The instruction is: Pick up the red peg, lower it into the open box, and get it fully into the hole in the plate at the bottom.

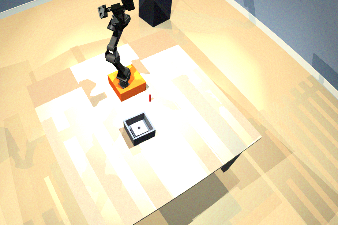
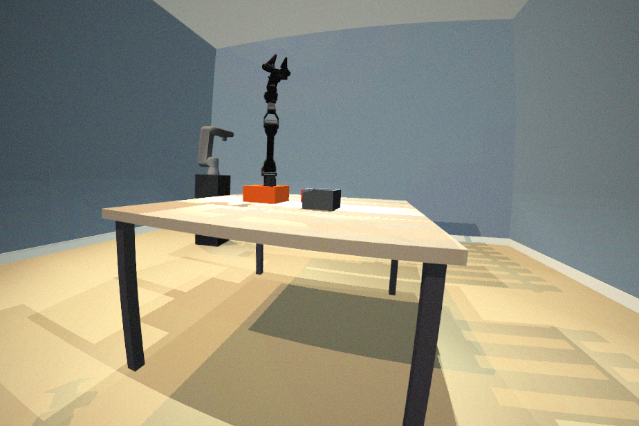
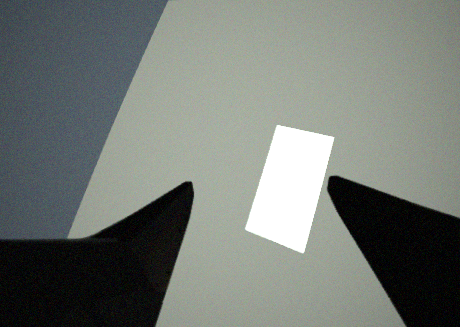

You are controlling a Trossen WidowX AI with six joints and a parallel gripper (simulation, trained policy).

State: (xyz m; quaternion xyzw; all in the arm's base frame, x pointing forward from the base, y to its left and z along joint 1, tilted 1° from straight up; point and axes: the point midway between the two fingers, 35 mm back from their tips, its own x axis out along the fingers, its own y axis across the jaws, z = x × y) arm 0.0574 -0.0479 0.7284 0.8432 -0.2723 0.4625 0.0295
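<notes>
The red peg (image 1: pixel 150 97) stands upright on the table between the orange block and the open box; a sliver of the peg (image 2: pixel 301 195) shows behind the box's left edge in the exterior view. The dark grey open box (image 1: pixel 145 137) (image 2: pixel 317 200) holds a white plate (image 1: pixel 143 130) at its bottom, with a small dark hole (image 1: pixel 139 128) near the middle; the hole looks empty. My gripper (image 1: pixel 115 7) (image 2: pixel 279 57) (image 3: pixel 259 185) is open and empty, raised high above the table and far from the peg, its fingers pointing upward. The wrist view shows only walls, ceiling and a bright panel.
The arm stands on an orange block (image 1: pixel 134 93) (image 2: pixel 258 193) on the table (image 1: pixel 191 146) (image 2: pixel 289 236). A black pedestal (image 1: pixel 155 1) (image 2: pixel 212 184) stands beyond the table, with a grey arm (image 2: pixel 205 147) on it. Walls enclose the room.
</notes>
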